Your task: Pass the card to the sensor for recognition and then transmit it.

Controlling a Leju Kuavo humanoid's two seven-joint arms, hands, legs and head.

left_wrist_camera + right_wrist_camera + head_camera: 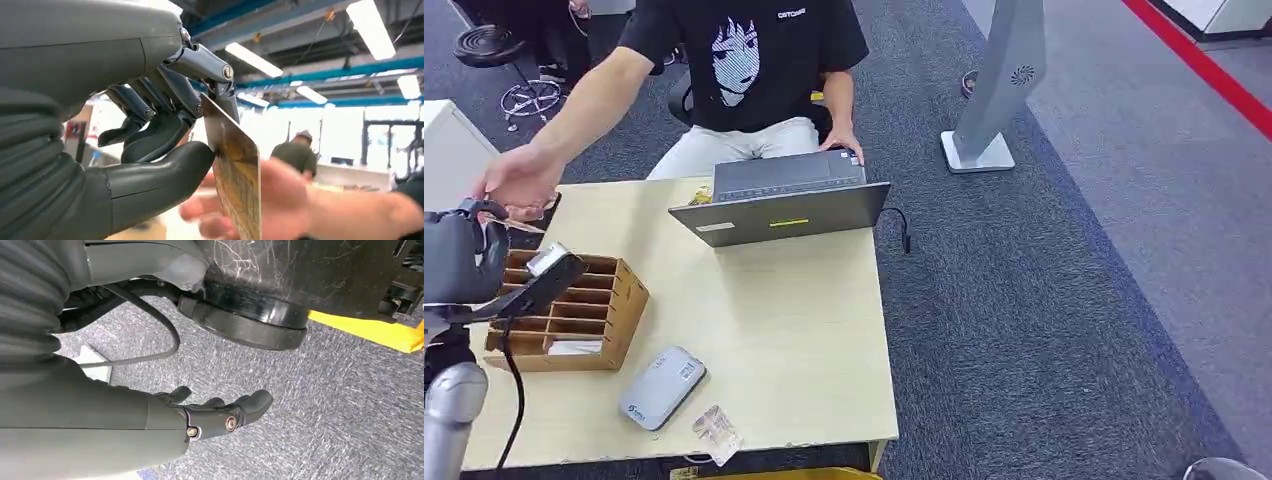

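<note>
My left hand (150, 145) is raised at the table's left edge (464, 262) and pinches a yellowish card (237, 185) between thumb and fingers (220, 90). A seated person's hand (280, 200) reaches in at the card; it is blurred, and I cannot tell whether it grips the card. From the head view that person's hand (519, 180) is just above my left hand. The grey card sensor (662, 387) lies flat near the table's front edge. My right hand (220, 415) hangs over the carpet, fingers apart, holding nothing.
A wooden compartment box (574, 310) stands front left on the table (804, 340), with a small patterned card (716, 432) beside the sensor. The person sits behind an open laptop (784, 195). A grey floor stand (999, 90) is on the carpet to the right.
</note>
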